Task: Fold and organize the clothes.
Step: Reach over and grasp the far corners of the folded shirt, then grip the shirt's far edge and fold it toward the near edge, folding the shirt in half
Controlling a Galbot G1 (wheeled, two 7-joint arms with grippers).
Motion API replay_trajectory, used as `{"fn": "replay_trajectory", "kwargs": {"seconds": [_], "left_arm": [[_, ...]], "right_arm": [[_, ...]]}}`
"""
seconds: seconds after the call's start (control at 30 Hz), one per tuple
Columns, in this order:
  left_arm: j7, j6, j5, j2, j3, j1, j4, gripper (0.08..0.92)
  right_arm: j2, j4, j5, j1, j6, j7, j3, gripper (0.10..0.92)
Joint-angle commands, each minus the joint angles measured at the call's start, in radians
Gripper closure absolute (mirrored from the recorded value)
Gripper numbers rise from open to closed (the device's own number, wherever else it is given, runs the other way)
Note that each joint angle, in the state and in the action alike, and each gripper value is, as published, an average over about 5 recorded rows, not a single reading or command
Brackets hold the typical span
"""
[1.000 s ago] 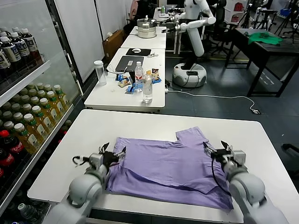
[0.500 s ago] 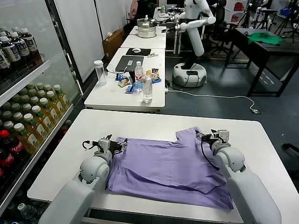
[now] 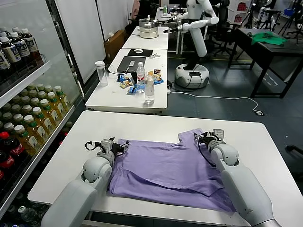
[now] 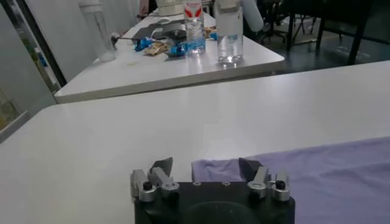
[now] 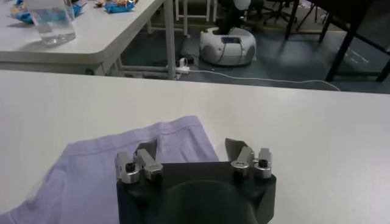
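Note:
The lavender T-shirt (image 3: 165, 165) lies partly folded on the white table (image 3: 94, 127), plain side up. My left gripper (image 3: 113, 145) is open at the shirt's far left corner; in the left wrist view (image 4: 207, 167) the cloth corner (image 4: 214, 169) lies between its spread fingers. My right gripper (image 3: 208, 138) is open at the shirt's far right sleeve; in the right wrist view (image 5: 190, 152) the sleeve hem (image 5: 177, 137) lies between and ahead of its fingers. Neither gripper holds cloth.
A glass-door fridge of drink bottles (image 3: 28, 118) stands at the left. Behind my table, another table (image 3: 132, 90) holds water bottles (image 3: 149, 90), snacks and a laptop. Another robot (image 3: 194, 42) and a green cloth (image 3: 267, 38) are farther back.
Both grippers have moved away from me along the shirt's sides to its far corners. The shirt has not visibly shifted.

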Motion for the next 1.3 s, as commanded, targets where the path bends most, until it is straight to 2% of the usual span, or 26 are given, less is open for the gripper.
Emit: {"fn": "replay_trajectory", "kwargs": {"seconds": [0.03, 0.4, 0.5, 0.63, 0.97, 1.13, 1.3], "left_arm": [[0.000, 0.000, -0.017, -0.001, 0.007, -0.001, 0.015, 0.407], [0.003, -0.001, -0.058, -0.001, -0.009, 0.022, 0.009, 0.727], [0.002, -0.002, -0.068, 0.003, -0.022, 0.041, -0.038, 0.813], [-0.003, -0.003, -0.104, 0.023, -0.049, 0.093, -0.160, 0.896], [-0.003, -0.003, -0.163, 0.078, -0.109, 0.292, -0.468, 0.911], [0.005, -0.002, -0.171, 0.099, -0.139, 0.368, -0.536, 0.911], [0.023, -0.002, -0.191, 0.139, -0.182, 0.422, -0.555, 0.911]], "right_arm": [[0.005, -0.022, 0.012, 0.006, -0.004, -0.009, -0.012, 0.464], [-0.042, 0.125, 0.044, -0.070, -0.002, -0.015, 0.028, 0.767], [-0.069, 0.228, 0.057, -0.107, -0.002, -0.011, 0.055, 0.854], [-0.117, 0.382, 0.081, -0.177, -0.002, -0.005, 0.112, 0.908], [-0.205, 0.683, 0.117, -0.492, -0.002, 0.001, 0.353, 0.911], [-0.202, 0.789, 0.114, -0.643, -0.002, -0.002, 0.451, 0.911], [-0.185, 0.865, 0.110, -0.785, -0.001, -0.006, 0.526, 0.911]]}}
